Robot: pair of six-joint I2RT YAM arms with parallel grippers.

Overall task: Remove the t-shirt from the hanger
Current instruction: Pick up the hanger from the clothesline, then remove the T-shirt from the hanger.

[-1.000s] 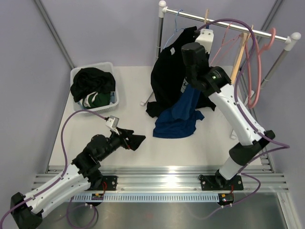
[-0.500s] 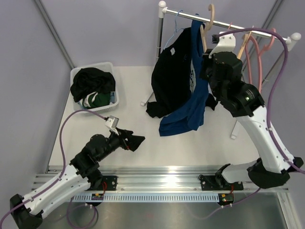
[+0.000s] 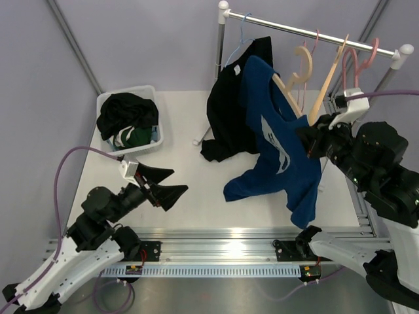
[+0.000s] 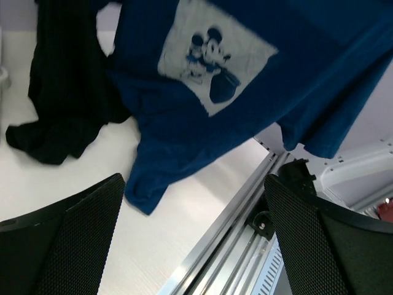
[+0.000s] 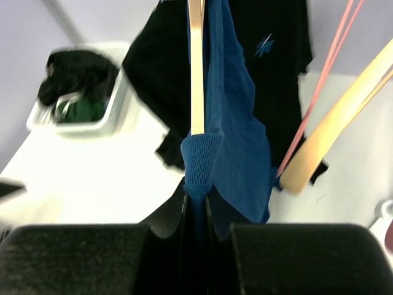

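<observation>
At about 2 o'clock on the table, the blue t-shirt hangs in the air, draped over a wooden hanger whose arm is inside the shoulder. The right gripper is pinched tight on a bunched blue fold just under the end of the hanger arm. We read that as lifting the shirt out towards the arms so the cloth can be drawn off the wood. The hanger hook looks clear of the clothes rail, though we cannot be sure. The shirt's lower hem hangs above the table.

The left gripper is at 7 o'clock, jaws spread wide, holding nothing and pointed at the shirt. In its wrist view the printed chest panel is near the top centre. We judge it is staged to take the free hem and pull. The snag risk is the hanger dragging along with the cloth.

The surface is a white table with an aluminium track at 6 o'clock. A black garment hangs at 12 o'clock, its tail on the table. A white basket of dark clothes is at 10 o'clock. Pink hangers are at 1 o'clock. The walls are plain lilac.
</observation>
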